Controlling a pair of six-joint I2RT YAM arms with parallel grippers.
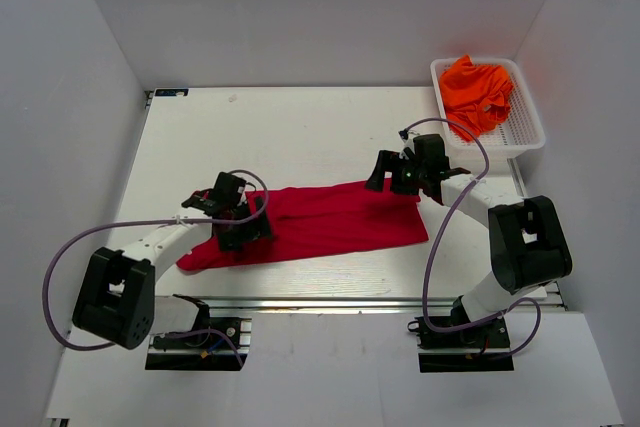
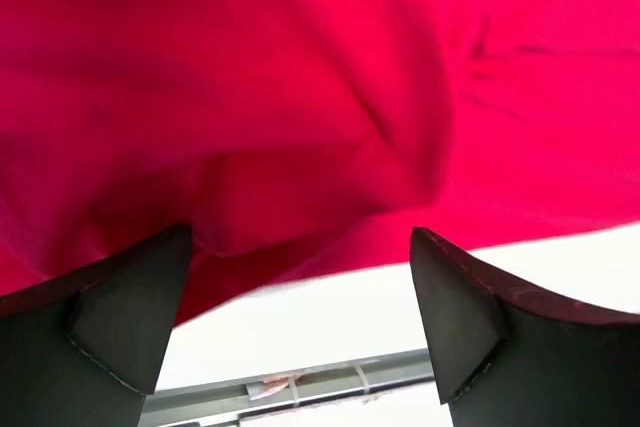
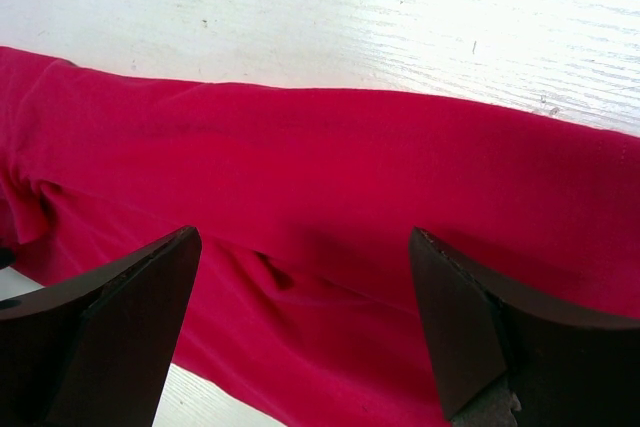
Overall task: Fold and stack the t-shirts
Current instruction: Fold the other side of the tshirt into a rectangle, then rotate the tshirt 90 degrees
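— Well, how is the left gripper (image 1: pixel 243 227) held?
— Spread wide, nothing gripped, over the red shirt's (image 1: pixel 330 219) left end.
— And the shirt?
— Laid along the table (image 1: pixel 300 137), soft and limp; a hem corner should be pinched. The right gripper (image 1: pixel 393 175) is likewise parted above its right end; the orange shirts (image 1: pixel 478 92) are kept in the basket (image 1: pixel 525 137).

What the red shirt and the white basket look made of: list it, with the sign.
Red shirt: soft matte cloth, likely a knit; it wrinkles and drapes in folds.
White basket: probably rigid moulded plastic; thin gridded walls holding their shape.
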